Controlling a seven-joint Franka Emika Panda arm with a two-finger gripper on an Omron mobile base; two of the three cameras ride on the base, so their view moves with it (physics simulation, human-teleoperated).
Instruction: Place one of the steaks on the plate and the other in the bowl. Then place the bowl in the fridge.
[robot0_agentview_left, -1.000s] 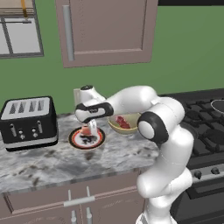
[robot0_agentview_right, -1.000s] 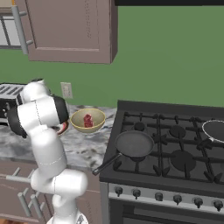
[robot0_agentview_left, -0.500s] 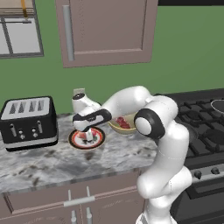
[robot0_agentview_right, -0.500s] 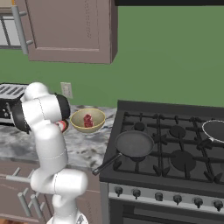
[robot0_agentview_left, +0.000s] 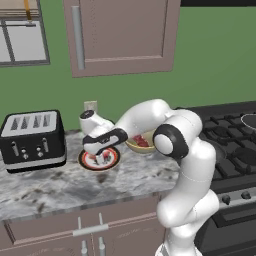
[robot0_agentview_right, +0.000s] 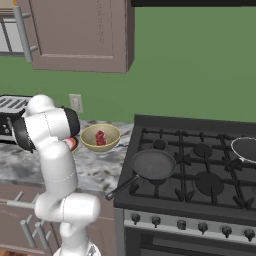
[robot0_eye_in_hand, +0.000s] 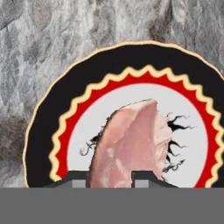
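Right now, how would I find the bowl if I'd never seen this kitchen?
Start at the black stove and look to the stone counter on its left. The bowl sits there near the green wall, round and tan-yellow, holding a red steak, unlike the flat red-rimmed plate.

A black four-slot toaster with a silver top (robot0_agentview_left: 32, 140) stands at the left of the grey marbled stone counter (robot0_agentview_left: 60, 187), below a brown wall cabinet with a bar handle (robot0_agentview_left: 122, 35). On the black gas stove (robot0_agentview_right: 200, 175), a round black frying pan (robot0_agentview_right: 152, 165) rests on a front burner.
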